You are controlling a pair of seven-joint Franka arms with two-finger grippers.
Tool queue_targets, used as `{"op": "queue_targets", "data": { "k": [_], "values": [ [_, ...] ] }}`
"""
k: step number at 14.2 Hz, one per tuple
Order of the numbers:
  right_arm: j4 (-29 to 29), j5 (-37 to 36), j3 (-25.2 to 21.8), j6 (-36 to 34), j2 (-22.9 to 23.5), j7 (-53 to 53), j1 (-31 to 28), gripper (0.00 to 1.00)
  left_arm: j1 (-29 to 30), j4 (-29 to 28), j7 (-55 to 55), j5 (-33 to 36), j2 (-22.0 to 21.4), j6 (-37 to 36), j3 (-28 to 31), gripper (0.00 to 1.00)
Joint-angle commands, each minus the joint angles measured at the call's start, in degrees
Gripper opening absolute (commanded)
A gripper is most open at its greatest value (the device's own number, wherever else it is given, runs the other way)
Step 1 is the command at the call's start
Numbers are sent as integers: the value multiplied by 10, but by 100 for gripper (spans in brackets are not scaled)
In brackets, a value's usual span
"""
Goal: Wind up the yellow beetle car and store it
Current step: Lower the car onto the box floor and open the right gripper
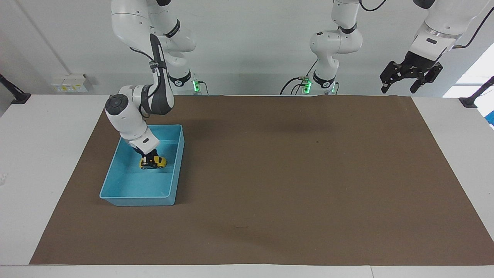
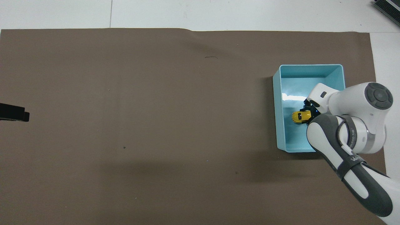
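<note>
Facing view: the right pincer (image 1: 148, 159) reaches down inside the blue tray (image 1: 115, 193), clamped on the yellow beetle car (image 1: 154, 162), which sits low in the tray's middle. The left pincer (image 1: 410, 77) waits raised, fingers spread, over the tabletop's (image 1: 58, 173) left-arm end.

Overhead view: the car (image 2: 300, 116) shows a rounded yellow body with dark windows, its rear covered by the right pincer (image 2: 309, 113), within the tray (image 2: 276, 103).

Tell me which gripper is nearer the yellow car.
Right. The right gripper is down inside the blue tray, shut on the car. The left gripper waits raised over the left arm's end of the table, well away from the car.
</note>
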Motion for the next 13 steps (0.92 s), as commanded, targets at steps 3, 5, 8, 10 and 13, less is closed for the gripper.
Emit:
{"op": "queue_targets", "data": {
  "k": [3, 5, 8, 10, 13],
  "values": [
    [-9, -5, 4, 9, -5, -16, -6, 44, -6, 3, -6, -5, -6, -13, 6, 100],
    [-9, -5, 4, 7, -4, -14, -7, 60, -6, 3, -6, -5, -6, -13, 6, 100],
    [-8, -5, 4, 7, -5, -8, -7, 87, -6, 3, -6, -5, -6, -13, 6, 100],
    [-7, -5, 4, 4, -4, -8, -7, 100, -6, 3, -6, -5, -6, -13, 6, 100],
    [-1, -3, 5, -2, -2, -7, -7, 100, -6, 3, -6, -5, -6, -12, 6, 100]
  ]
}}
